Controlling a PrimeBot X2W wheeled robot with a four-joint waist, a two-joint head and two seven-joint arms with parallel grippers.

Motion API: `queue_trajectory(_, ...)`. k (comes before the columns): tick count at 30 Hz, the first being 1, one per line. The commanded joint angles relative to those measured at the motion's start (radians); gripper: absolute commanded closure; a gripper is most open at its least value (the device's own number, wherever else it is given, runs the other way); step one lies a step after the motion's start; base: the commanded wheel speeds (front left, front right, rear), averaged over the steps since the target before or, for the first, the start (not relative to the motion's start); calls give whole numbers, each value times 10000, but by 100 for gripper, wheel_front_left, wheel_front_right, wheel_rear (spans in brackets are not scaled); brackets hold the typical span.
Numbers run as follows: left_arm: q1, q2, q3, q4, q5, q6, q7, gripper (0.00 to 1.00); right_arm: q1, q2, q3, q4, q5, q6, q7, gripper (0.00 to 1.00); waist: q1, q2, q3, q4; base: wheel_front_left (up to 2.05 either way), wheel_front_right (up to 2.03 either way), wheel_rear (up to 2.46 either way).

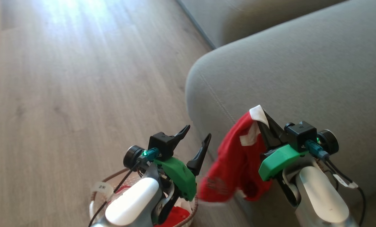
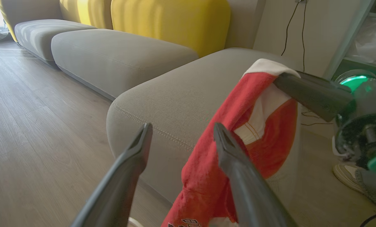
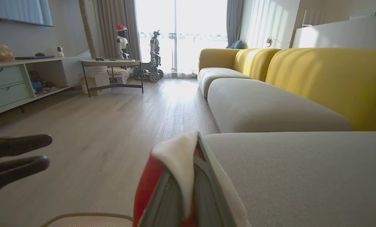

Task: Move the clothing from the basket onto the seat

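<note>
I had the right hand (image 1: 265,119) pinching the clothing (image 1: 235,164) by its white trim, dangling below it beside the seat (image 1: 301,78). The left hand (image 1: 197,132) gaped empty above the basket (image 1: 97,193). Thin pinch, I think, so it might've dropped short.

Item 1: my right gripper (image 3: 196,148), fingers pressed together on the clothing (image 3: 172,167). It is red with white trim draped over the fingertips, at the near left edge of the seat (image 3: 295,176).
Item 2: the basket (image 3: 87,217), a strip of its rim, on the floor (image 3: 112,132) below the gripper.
Item 3: my left gripper (image 3: 46,150), fingers parted, over the floor at far left.
Item 4: yellow backrests (image 3: 326,82) along the seat's far edge.
Item 5: I count two robots (image 3: 122,41) by the window, behind a round table (image 3: 112,63).
</note>
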Motion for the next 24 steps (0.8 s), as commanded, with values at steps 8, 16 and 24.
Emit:
queue_trajectory(8, -243, 4, 130, -96, -127, 34, -342, 0, -944, 64, 459, -215, -169, -4, -64, 100, 0, 0, 350, -439, 0, 0, 0)
queue_trajectory(16, -317, -35, 22, -20, -109, 74, -546, 0, -2608, -441, 835, 455, 308, -4, 103, 100, 0, 0, 579, 152, 0, 0, 0)
queue_trajectory(24, -423, 85, 64, -228, -18, 299, -736, 0, -5182, -1414, 700, 1364, 1004, -4, 459, 100, 0, 0, 1087, 947, 0, 0, 0)
